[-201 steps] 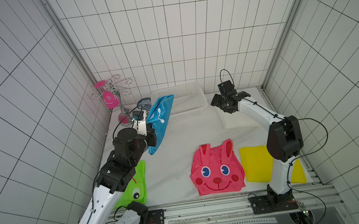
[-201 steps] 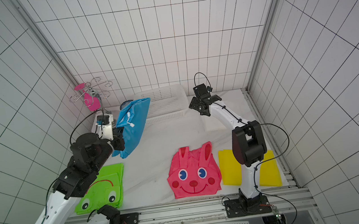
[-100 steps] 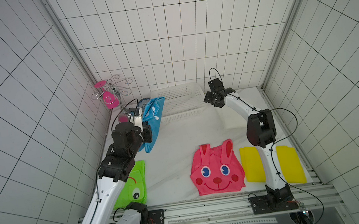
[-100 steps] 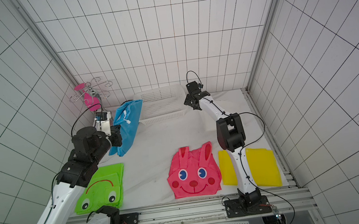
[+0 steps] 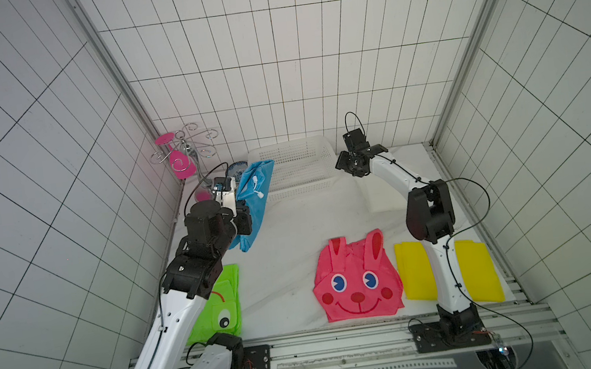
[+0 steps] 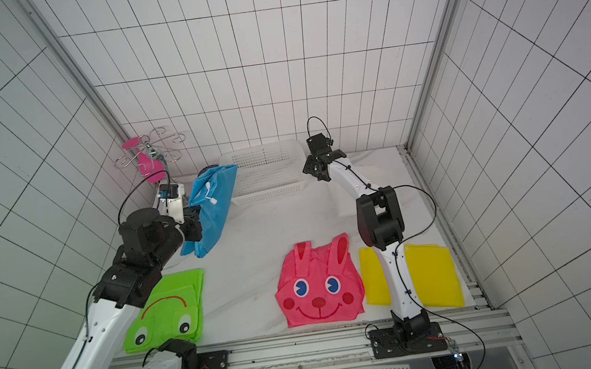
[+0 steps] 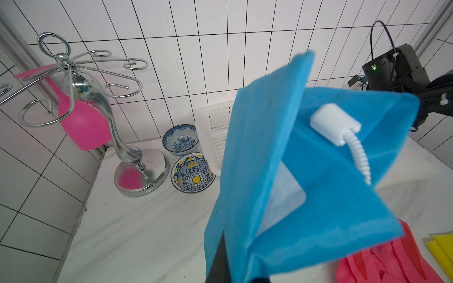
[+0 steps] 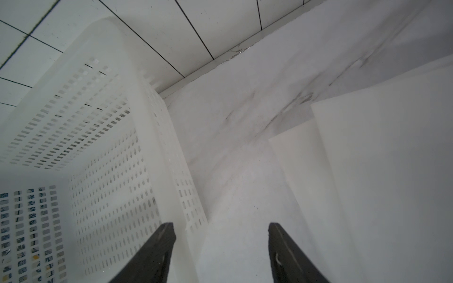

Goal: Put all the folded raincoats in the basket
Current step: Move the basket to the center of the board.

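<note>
The folded raincoat (image 5: 255, 198) (image 6: 211, 204) is blue with a white cord stopper. It hangs above the table just left of the basket, with my left gripper (image 5: 243, 217) (image 6: 192, 226) shut on its lower edge. In the left wrist view the raincoat (image 7: 306, 171) covers most of the left gripper (image 7: 235, 269). The white perforated basket (image 5: 285, 145) (image 6: 262, 147) (image 7: 215, 122) stands at the back wall. My right gripper (image 5: 351, 164) (image 6: 317, 170) (image 8: 220, 225) is open astride the basket's (image 8: 98, 147) right end wall, one finger inside and one outside.
A pink rabbit raincoat (image 5: 357, 282), a yellow one (image 5: 414, 270) and a green frog one (image 5: 224, 303) lie along the front. A white folded sheet (image 5: 381, 197) lies right of the basket. A chrome rack (image 7: 107, 110) with a pink glass and two patterned bowls (image 7: 181, 139) (image 7: 193, 172) stand at the back left.
My right gripper has moved left to the basket's right end and its jaws have narrowed. The left gripper still holds the blue raincoat and has shifted only slightly.
</note>
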{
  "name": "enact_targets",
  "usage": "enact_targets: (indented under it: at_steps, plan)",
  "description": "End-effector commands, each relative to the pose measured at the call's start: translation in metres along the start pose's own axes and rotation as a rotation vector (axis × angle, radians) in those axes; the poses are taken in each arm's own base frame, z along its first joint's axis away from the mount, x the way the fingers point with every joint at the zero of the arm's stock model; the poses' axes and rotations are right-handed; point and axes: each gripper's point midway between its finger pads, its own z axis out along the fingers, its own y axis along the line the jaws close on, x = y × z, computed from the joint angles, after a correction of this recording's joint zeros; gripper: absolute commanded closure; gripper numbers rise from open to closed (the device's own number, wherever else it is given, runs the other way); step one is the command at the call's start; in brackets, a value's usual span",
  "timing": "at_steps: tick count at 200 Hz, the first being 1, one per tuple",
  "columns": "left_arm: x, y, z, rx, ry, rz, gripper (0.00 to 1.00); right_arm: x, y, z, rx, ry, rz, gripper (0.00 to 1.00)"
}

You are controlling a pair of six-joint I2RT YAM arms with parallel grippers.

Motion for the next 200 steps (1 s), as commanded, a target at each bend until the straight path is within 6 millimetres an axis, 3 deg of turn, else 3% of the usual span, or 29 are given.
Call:
enact_targets:
  at_steps: [1, 24, 45, 81, 111, 130, 167, 200]
  plan:
    - [-0.024, -0.004, -0.009, 0.029, -0.091, -0.003, 1.00, 0.026, -0.002, -0.003, -0.004, 0.101, -0.011, 0.36]
    - [-0.024, -0.010, -0.012, 0.066, -0.109, -0.015, 1.00, 0.009, 0.007, -0.022, -0.037, 0.049, -0.046, 0.36]
    - [-0.021, -0.016, -0.015, 0.102, -0.110, -0.027, 1.00, 0.006, 0.015, -0.027, -0.088, 0.033, -0.081, 0.36]
    - [-0.014, -0.014, -0.016, 0.091, -0.095, -0.026, 1.00, 0.024, 0.014, -0.004, -0.110, 0.087, -0.073, 0.36]
    - [-0.016, -0.014, -0.018, 0.091, -0.104, -0.026, 1.00, 0.038, -0.003, 0.017, -0.029, 0.137, -0.085, 0.40]
    - [-0.018, -0.014, -0.019, 0.095, -0.108, -0.024, 1.00, 0.045, -0.011, 0.019, 0.004, 0.162, -0.091, 0.45]
    - [-0.024, -0.019, -0.022, 0.120, -0.121, -0.026, 1.00, 0.061, -0.029, -0.001, 0.085, 0.219, -0.164, 0.61]
    - [-0.027, -0.032, -0.025, 0.192, -0.106, 0.014, 1.00, 0.078, -0.057, -0.036, 0.159, 0.249, -0.176, 0.65]
